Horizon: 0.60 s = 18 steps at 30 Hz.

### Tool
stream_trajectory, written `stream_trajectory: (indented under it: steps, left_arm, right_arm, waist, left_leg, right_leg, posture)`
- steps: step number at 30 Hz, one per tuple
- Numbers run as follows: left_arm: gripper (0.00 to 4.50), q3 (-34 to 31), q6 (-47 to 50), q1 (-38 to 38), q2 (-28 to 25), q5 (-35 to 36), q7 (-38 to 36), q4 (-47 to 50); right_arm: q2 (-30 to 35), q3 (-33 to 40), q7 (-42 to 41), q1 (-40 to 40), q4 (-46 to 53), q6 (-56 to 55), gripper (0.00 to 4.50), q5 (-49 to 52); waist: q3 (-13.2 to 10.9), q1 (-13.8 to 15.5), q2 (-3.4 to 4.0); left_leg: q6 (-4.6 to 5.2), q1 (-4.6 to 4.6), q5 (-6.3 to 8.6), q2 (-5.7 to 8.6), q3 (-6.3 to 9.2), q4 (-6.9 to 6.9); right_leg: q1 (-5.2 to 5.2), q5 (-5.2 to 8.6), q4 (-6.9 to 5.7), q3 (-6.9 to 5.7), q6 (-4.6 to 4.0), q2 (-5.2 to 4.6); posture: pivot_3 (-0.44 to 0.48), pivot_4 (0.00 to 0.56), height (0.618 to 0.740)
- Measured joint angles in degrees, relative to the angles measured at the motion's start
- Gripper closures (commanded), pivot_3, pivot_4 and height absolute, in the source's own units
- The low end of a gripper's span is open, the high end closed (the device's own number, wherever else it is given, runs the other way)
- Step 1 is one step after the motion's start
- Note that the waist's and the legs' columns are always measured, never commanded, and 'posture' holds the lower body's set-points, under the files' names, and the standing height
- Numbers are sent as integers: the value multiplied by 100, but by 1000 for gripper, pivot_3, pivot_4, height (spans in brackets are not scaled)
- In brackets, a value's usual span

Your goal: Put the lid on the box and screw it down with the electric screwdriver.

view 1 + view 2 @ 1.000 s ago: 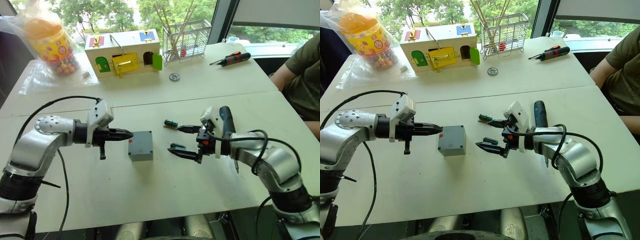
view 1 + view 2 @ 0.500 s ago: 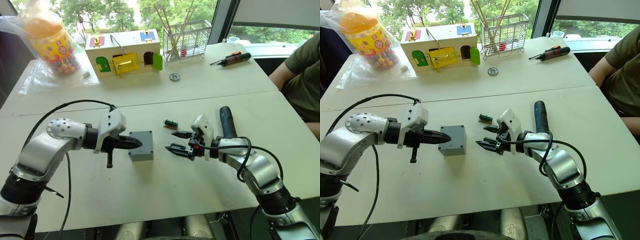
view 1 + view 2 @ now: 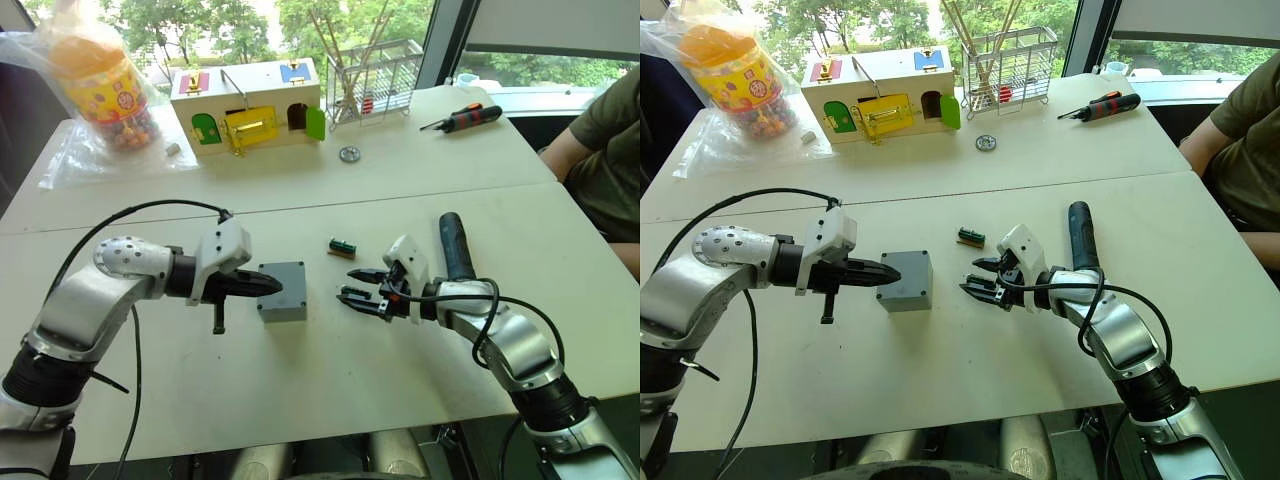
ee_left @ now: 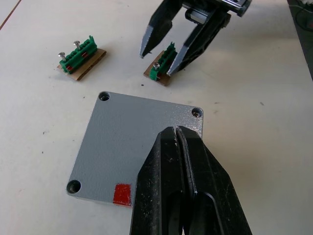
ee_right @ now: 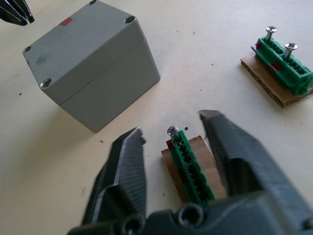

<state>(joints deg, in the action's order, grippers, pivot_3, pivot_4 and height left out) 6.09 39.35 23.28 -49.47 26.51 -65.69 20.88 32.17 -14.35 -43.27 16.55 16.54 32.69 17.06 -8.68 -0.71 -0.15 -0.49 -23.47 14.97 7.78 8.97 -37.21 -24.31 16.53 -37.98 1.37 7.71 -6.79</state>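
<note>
The grey box (image 3: 283,296) stands mid-table with the lid (image 4: 132,147) sitting on top, a red mark midway along one lid edge and empty screw holes at the corners. My left gripper (image 3: 277,287) is shut, its tips resting over the lid's edge. My right gripper (image 5: 173,128) is open, its fingers standing on either side of a green screw holder (image 5: 191,171) on cardboard, with gaps on both sides. One screw stands in that holder. The electric screwdriver (image 3: 455,245) lies on the table beside my right forearm.
A second green holder (image 3: 342,246) with two screws lies just behind. At the far side are a wooden toy house (image 3: 245,105), a wire rack (image 3: 372,78), a red-and-black hand screwdriver (image 3: 462,118), a bagged candy jar (image 3: 100,85) and a metal disc (image 3: 348,153). A person (image 3: 610,150) sits at the right.
My right gripper's jaws have narrowed around the green holder and come down to the table. My left gripper moved right onto the box lid, then stayed put.
</note>
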Motion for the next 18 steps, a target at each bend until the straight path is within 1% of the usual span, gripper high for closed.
stream_trajectory:
  steps: [1,2,11,18]
  left_arm:
    - [4500,0,-2,0,2,-4,1,0]
    - [4500,0,-2,0,2,-5,2,0]
    - [4500,2,-35,-37,8,-28,54,-6]
    - [4500,49,-131,-36,29,-104,58,-220]
  right_arm:
    - [-10,0,1,-1,-8,-8,4107,-1]
    - [-12,0,1,-1,-10,-15,4451,-2]
    - [-15,2,3,-15,-12,-71,4451,-76]
    - [-87,109,18,-13,-10,-42,4451,-45]
  waist:
    - [0,-1,0]
    - [0,0,0]
    - [0,-1,0]
    - [0,0,0]
  left_leg:
    - [0,0,0,0,0,0]
    - [0,0,0,0,0,0]
    - [0,0,0,0,0,0]
    - [0,0,0,0,0,0]
  right_leg:
    - [0,0,0,0,0,0]
    - [0,0,0,0,0,0]
    - [0,0,0,0,0,0]
    - [0,0,0,0,0,1]
  posture:
    - [0,150,740]
    - [0,150,740]
    - [0,150,740]
    - [0,150,740]
